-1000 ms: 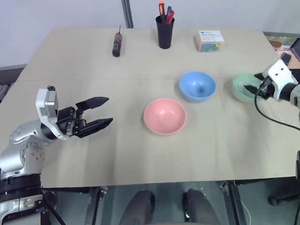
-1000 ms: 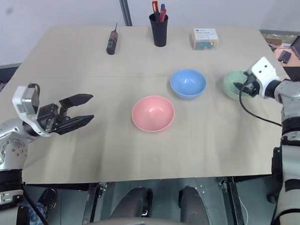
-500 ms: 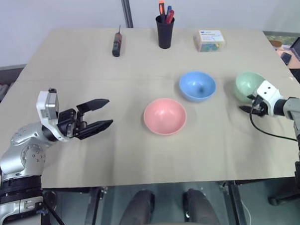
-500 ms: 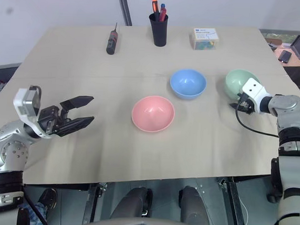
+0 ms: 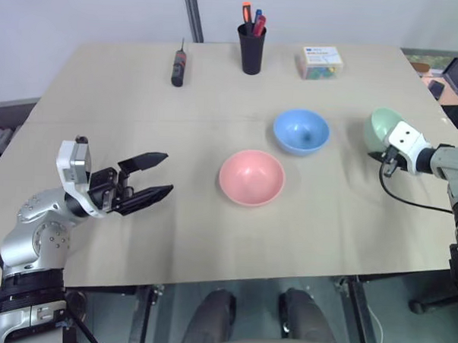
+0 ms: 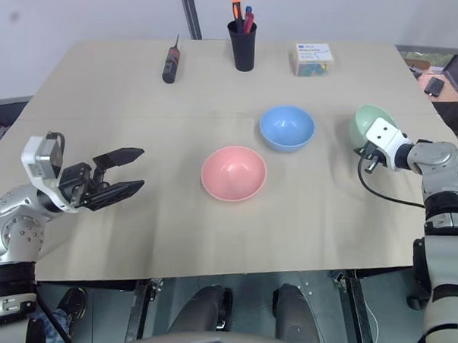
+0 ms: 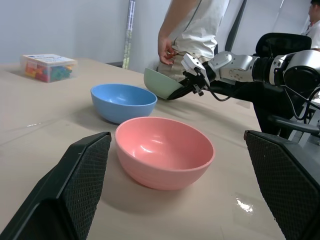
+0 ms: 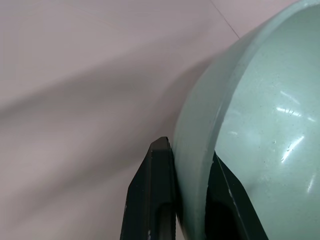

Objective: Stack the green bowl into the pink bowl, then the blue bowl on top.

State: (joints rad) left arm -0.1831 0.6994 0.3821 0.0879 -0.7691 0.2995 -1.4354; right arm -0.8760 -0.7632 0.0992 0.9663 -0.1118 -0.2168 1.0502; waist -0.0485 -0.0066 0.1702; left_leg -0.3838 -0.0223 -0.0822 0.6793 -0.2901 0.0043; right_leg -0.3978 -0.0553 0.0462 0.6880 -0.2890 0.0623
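My right pincer [image 8: 189,200] clamped on green bowl [image 5: 383,126] rim, bowl tilted. Lift clear, carry level over pink bowl [image 5: 251,177]. Left pincer [image 5: 151,176] apart.

head stereo overhead, wrist views low, close

table [image 5: 141,84] | screwdriver [image 5: 178,65] | black pen cup [image 5: 251,47] | clear box of coloured bits [image 5: 320,61] | person [image 7: 192,30]

- Green bowl [image 5: 382,126] tilted at table's [image 5: 103,98] right edge, right gripper [image 5: 385,158] at its rim.
- Blue bowl [image 5: 301,131] behind pink bowl [image 5: 251,177], apart.
- Left gripper [image 5: 154,176] spread wide, well left of pink bowl.
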